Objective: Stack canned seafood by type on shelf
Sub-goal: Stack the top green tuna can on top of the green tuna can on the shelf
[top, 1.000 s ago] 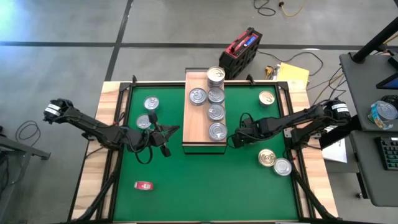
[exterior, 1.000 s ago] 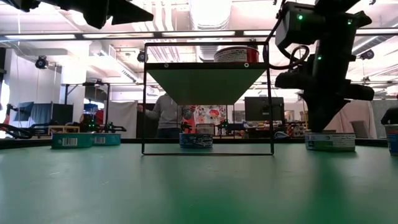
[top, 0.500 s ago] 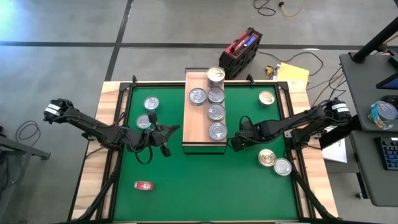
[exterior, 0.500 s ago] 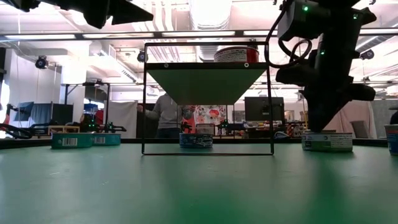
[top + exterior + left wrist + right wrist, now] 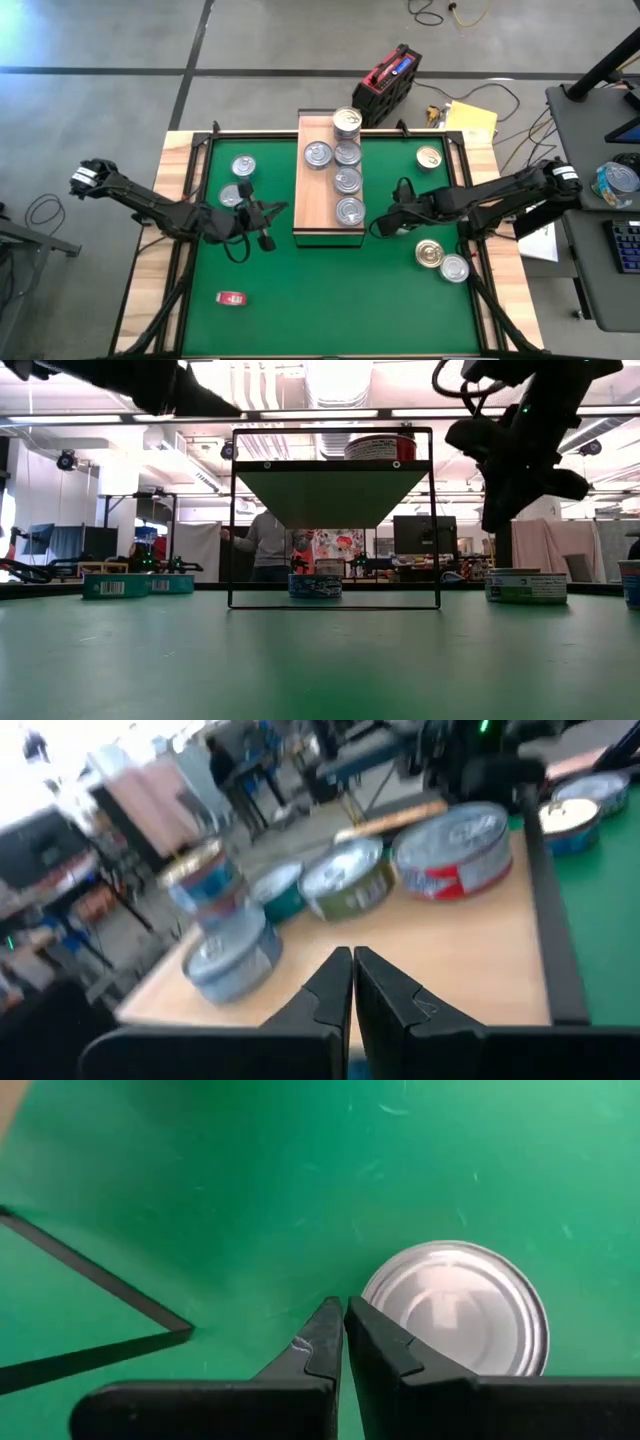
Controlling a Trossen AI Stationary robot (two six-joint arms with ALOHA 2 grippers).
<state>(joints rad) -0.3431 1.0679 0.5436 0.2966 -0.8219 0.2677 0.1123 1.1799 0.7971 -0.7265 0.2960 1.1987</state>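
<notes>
The light-wood shelf (image 5: 320, 200) stands mid-table and carries several silver-lidded tins of canned seafood (image 5: 347, 181), with a two-high stack (image 5: 347, 122) at its far end. More tins lie on the green mat: two on the left (image 5: 243, 166), a gold-lidded one (image 5: 429, 158) and two more (image 5: 430, 254) on the right. My left gripper (image 5: 280, 208) hangs shut just left of the shelf and points at it (image 5: 352, 970). My right gripper (image 5: 376, 228) is shut just right of the shelf, slanting down above a silver-lidded tin (image 5: 455, 1312) that rests on the mat (image 5: 526, 586), clear of it.
A small red flat object (image 5: 232, 297) lies on the mat near the front left. The shelf's dark frame legs (image 5: 436, 520) stand on the mat beside my right gripper. A wooden border (image 5: 160, 290) rims the mat. A person stands in the room beyond.
My right gripper has risen from just over the tin on the mat and now hangs well clear above it, still shut. My left gripper has sunk slightly and rolled a little at the wrist.
</notes>
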